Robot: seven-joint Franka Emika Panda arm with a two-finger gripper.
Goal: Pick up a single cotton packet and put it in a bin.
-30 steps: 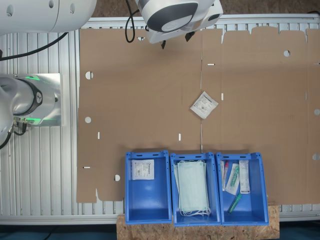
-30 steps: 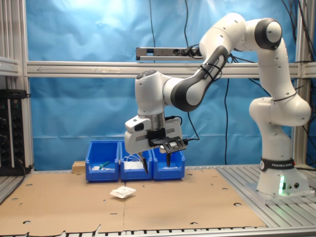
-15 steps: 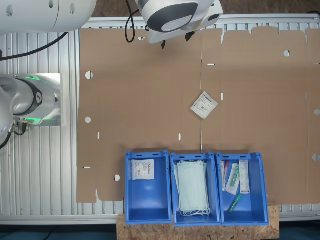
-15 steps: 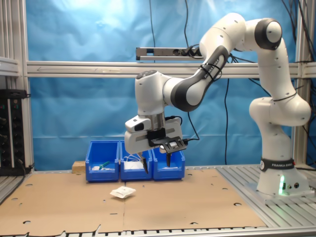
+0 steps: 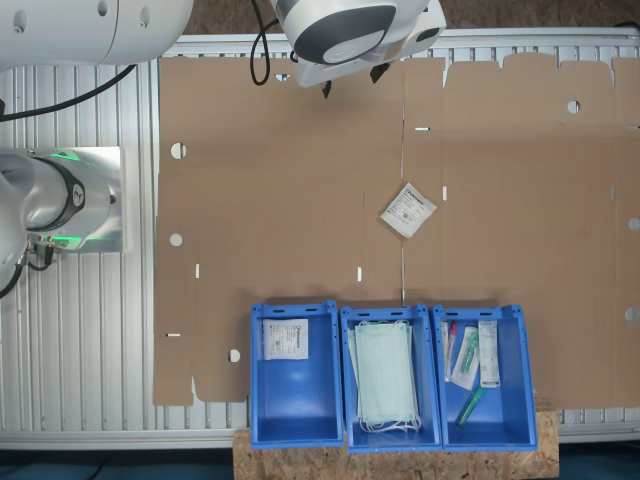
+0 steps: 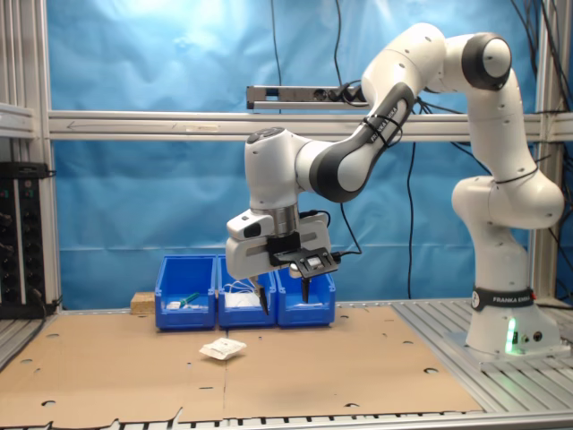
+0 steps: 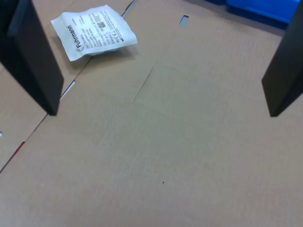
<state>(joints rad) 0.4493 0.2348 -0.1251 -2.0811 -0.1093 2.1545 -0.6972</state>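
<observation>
Hung above the cardboard sheet [image 6: 269, 367], well clear of it: gripper [image 6: 281, 291], fingers [image 7: 33, 61] spread wide, nothing between. Waited along the far edge: bin [image 5: 296, 375] holding one white packet. Lay flat on bare cardboard, off to one side of the fingers: cotton packet [image 5: 408, 209]. Judged to be approach stage; called next for shifting over the packet, then descending.

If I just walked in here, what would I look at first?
Probably the big white robot arm, hanging high above the brown cardboard with its gripper open and holding nothing. Next, the little white cotton packet lying alone on the cardboard, apart from the gripper. Then three blue bins in a row at the cardboard's edge; one bin has a white packet inside.
</observation>
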